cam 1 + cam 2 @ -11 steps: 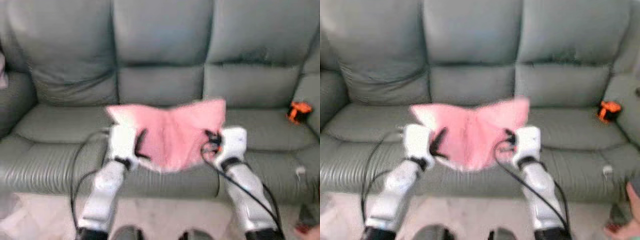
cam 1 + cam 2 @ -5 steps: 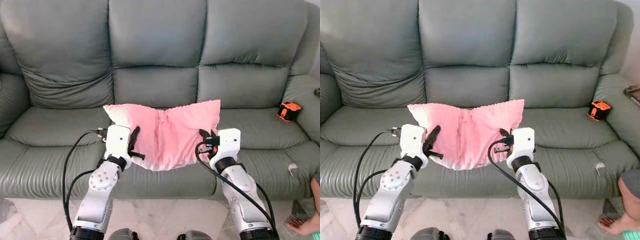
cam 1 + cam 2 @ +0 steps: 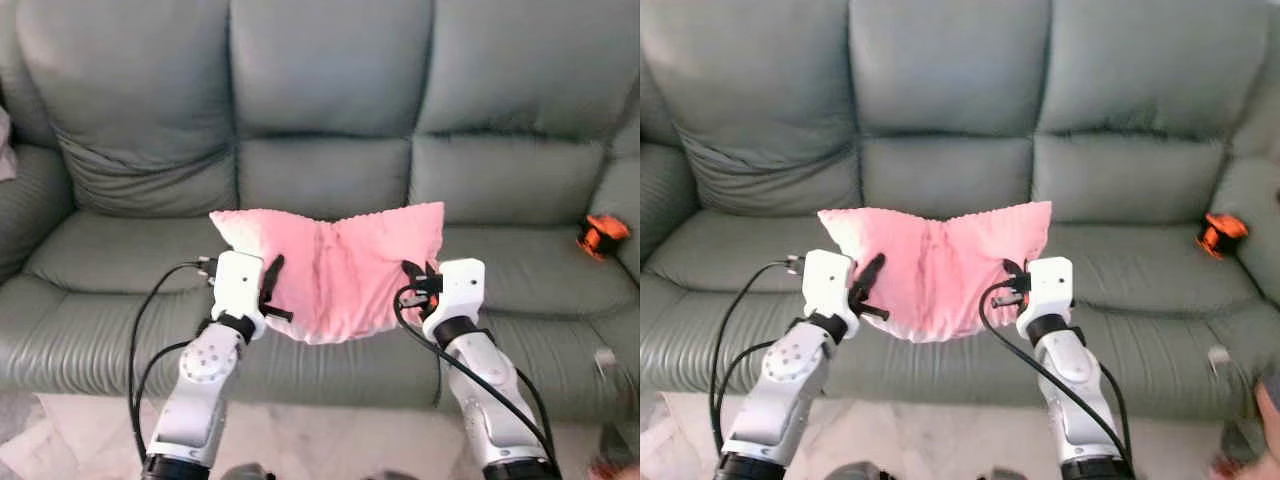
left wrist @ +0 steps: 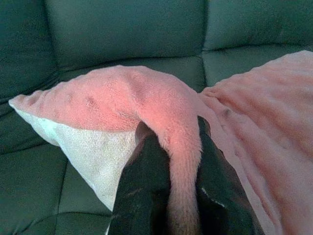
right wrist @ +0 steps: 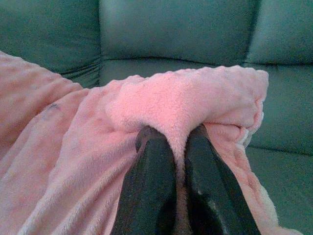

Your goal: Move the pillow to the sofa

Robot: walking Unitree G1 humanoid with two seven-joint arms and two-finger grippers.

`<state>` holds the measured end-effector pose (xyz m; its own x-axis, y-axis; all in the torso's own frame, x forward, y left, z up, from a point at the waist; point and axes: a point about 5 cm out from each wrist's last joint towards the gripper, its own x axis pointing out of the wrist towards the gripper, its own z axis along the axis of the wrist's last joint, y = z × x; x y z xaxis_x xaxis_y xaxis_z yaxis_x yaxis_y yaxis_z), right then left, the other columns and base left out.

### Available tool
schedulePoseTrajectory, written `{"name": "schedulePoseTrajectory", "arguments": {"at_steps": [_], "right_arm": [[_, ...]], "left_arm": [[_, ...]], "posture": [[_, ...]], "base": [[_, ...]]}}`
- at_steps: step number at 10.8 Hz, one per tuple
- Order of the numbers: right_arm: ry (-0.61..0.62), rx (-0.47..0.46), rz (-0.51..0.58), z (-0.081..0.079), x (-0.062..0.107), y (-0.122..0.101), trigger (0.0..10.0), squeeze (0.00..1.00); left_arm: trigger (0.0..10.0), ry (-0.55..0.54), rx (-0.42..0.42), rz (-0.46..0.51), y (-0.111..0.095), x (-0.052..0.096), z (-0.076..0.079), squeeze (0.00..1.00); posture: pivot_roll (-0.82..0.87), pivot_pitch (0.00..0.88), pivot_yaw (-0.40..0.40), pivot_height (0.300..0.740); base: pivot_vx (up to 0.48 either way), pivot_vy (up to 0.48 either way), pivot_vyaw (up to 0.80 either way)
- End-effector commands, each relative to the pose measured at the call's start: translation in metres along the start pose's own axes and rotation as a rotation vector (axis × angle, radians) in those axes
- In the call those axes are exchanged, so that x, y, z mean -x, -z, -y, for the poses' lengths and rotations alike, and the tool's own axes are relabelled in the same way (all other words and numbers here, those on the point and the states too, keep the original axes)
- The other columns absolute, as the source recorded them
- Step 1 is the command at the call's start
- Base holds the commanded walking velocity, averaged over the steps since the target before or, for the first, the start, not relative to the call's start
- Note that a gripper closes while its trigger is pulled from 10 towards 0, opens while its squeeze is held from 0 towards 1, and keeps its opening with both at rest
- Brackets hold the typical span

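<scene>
My left gripper point(image 3: 272, 290) pinches a fold of the pink pillow point(image 3: 335, 265) near its left edge; in the left wrist view both black fingers point(image 4: 146, 186) squeeze plush between them. My right gripper point(image 3: 412, 282) is pressed onto a fold at the pillow's right side, same way. The pillow hangs between both arms, sagging in the middle, held up in front of the grey-green sofa point(image 3: 330, 110), approx. over the front of the middle seat cushion.

Progress, as I judge it: pickup done, robot at the sofa; lowering and letting go are left.

Hard to tell: whether the pillow's bottom edge touches the seat. An orange-black object point(image 3: 600, 236) on the right seat is too blurred to ID.
</scene>
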<state>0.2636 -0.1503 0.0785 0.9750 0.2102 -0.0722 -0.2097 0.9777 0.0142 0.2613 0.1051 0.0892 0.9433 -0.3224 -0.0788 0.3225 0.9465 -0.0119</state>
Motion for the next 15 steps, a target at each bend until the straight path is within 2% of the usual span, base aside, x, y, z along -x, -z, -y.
{"name": "schedulePoseTrajectory", "arguments": {"at_steps": [1,4,8,12,15], "right_arm": [[-0.008,0.003,0.035,-0.002,-0.002,-0.009,10.0,0.00],[-0.017,0.002,0.039,-0.003,-0.004,-0.009,10.0,0.00],[-0.016,-0.020,0.029,-0.005,0.001,-0.004,10.0,0.00],[0.017,-0.034,0.028,-0.005,0.006,-0.004,10.0,0.00],[0.014,-0.038,0.028,-0.006,0.006,-0.004,10.0,0.00]], "left_arm": [[10.0,0.013,-0.006,0.036,-0.008,0.000,0.000,0.00],[10.0,0.024,0.015,0.054,-0.010,0.001,0.002,0.00],[10.0,-0.031,-0.045,-0.001,0.004,0.008,-0.009,0.00],[10.0,-0.018,-0.073,-0.034,0.010,0.011,-0.013,0.00],[10.0,0.002,-0.073,-0.044,0.012,0.012,-0.008,0.00]], "posture": [[-0.02,0.000,0.009,0.740],[-0.01,0.000,0.005,0.740],[-0.01,0.000,0.006,0.740],[-0.01,0.000,0.014,0.740],[-0.01,0.000,0.021,0.730]], "base": [[0.390,0.000,0.00],[0.227,0.000,0.00],[0.000,0.000,0.00],[0.000,0.000,0.00],[0.000,0.000,0.00]]}}
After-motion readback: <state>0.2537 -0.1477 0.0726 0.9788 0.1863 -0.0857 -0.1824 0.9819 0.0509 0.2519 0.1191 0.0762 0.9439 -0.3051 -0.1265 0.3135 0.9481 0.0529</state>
